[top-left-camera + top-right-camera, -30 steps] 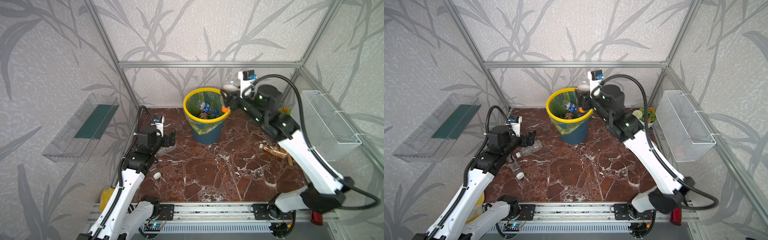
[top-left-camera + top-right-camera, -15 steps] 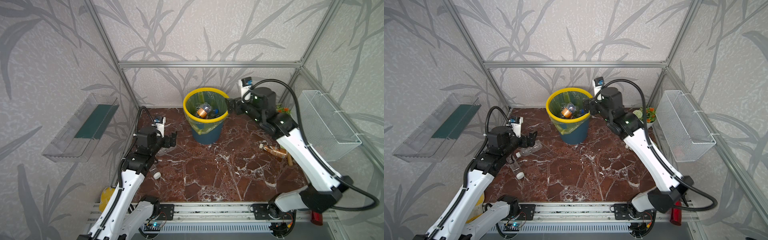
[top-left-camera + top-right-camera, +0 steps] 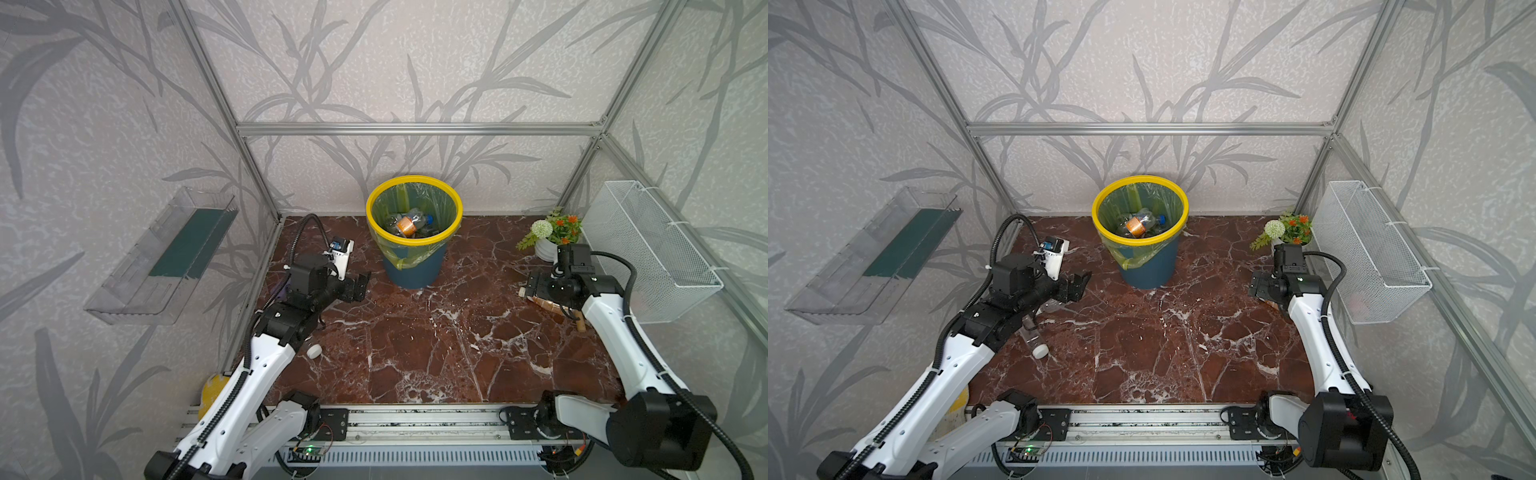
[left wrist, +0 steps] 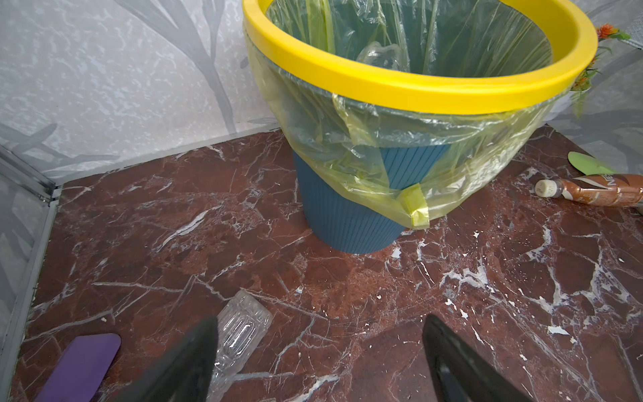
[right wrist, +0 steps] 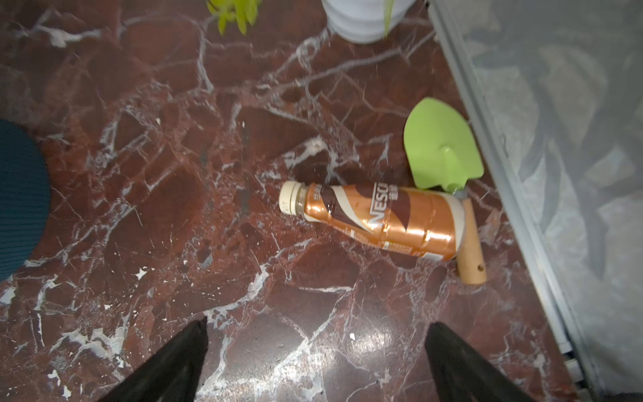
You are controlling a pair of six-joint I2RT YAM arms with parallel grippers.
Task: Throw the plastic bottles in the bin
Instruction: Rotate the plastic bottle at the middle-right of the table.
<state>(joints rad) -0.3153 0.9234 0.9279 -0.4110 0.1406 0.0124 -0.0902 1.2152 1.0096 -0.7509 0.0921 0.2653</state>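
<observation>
The bin (image 3: 415, 270) (image 3: 1148, 266), dark blue with a yellow rim (image 4: 417, 94), stands at the back middle and holds several plastic bottles (image 3: 409, 224) (image 3: 1140, 224). One of them has an orange label. My left gripper (image 3: 361, 286) (image 4: 320, 323) hangs open left of the bin, just above a clear bottle (image 4: 243, 323) lying by one finger. A second clear bottle with a white cap (image 3: 1034, 338) lies nearer the front. My right gripper (image 3: 534, 286) (image 5: 316, 327) is open and empty above the floor at the right. A brown bottle (image 5: 379, 219) (image 4: 598, 189) lies a little beyond its fingertips.
A green trowel with a wooden handle (image 5: 442, 149) lies against the brown bottle. A potted plant (image 3: 548, 237) stands at the back right below a white wire basket (image 3: 652, 253). A clear tray (image 3: 166, 257) hangs on the left wall. A purple flat thing (image 4: 80, 369) lies near the left frame.
My right arm swung from over the bin down to the right side. The orange-labelled bottle it held now lies in the bin, and its jaws have opened. The left gripper barely moved.
</observation>
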